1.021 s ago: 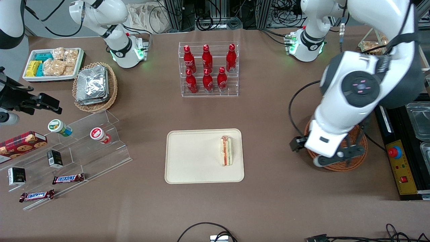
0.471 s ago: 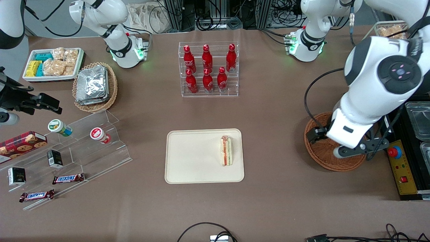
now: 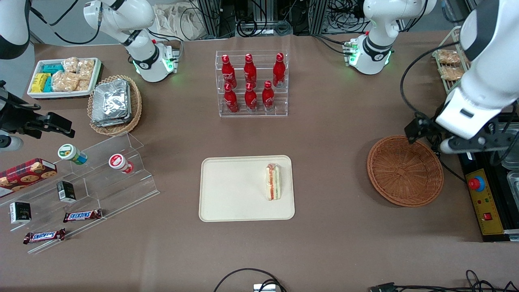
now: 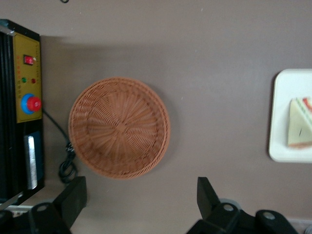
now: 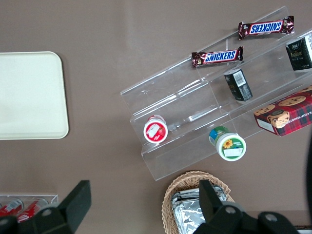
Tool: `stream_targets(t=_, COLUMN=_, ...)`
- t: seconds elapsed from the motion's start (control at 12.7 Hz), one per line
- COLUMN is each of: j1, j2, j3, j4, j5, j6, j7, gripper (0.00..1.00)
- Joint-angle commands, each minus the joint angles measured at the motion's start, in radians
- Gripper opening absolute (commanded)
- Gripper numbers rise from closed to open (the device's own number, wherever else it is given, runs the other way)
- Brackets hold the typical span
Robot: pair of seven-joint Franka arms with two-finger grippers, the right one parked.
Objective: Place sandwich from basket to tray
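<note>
The sandwich [image 3: 272, 181] lies on the cream tray [image 3: 227, 202], near the tray's edge that faces the basket; it also shows in the left wrist view, the sandwich [image 4: 300, 122] on the tray [image 4: 282, 117]. The brown wicker basket [image 3: 405, 170] [image 4: 119, 126] holds nothing. My gripper [image 3: 466, 144] [image 4: 140, 197] hangs high above the table edge at the working arm's end, beside the basket and a little farther from the front camera. It is open, its fingers wide apart with nothing between them.
A clear rack of red bottles [image 3: 251, 83] stands farther from the camera than the tray. A yellow control box with a red button [image 3: 480, 194] sits beside the basket. A wire rack of snack packs [image 3: 448, 67] is near the arm. Acrylic shelves [image 3: 101, 178] lie toward the parked arm's end.
My arm has risen and swung away from above the basket toward the working arm's end of the table, uncovering the whole basket. The sandwich and tray have not moved.
</note>
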Motion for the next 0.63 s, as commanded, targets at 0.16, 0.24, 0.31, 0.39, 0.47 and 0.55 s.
stream_targets(t=0.16, j1=0.019, j2=-0.097, j3=-0.003, j4=-0.052, j5=-0.02, j6=-0.036, j7=0.052, gripper=1.0)
stream_targets(t=0.24, j1=0.021, j2=-0.103, j3=0.0, j4=-0.05, j5=-0.023, j6=-0.043, j7=0.052, gripper=1.0)
stream_targets(t=0.31, j1=0.019, j2=-0.109, j3=0.033, j4=-0.05, j5=-0.057, j6=-0.044, j7=0.054, gripper=1.0)
stream_targets(t=0.39, j1=0.019, j2=-0.115, j3=0.056, j4=-0.05, j5=-0.101, j6=-0.045, j7=0.057, gripper=1.0)
stream_targets(t=0.47, j1=0.019, j2=-0.117, j3=0.061, j4=-0.05, j5=-0.114, j6=-0.045, j7=0.072, gripper=1.0)
stream_targets(t=0.55, j1=0.019, j2=-0.117, j3=0.063, j4=-0.05, j5=-0.115, j6=-0.054, j7=0.087, gripper=1.0)
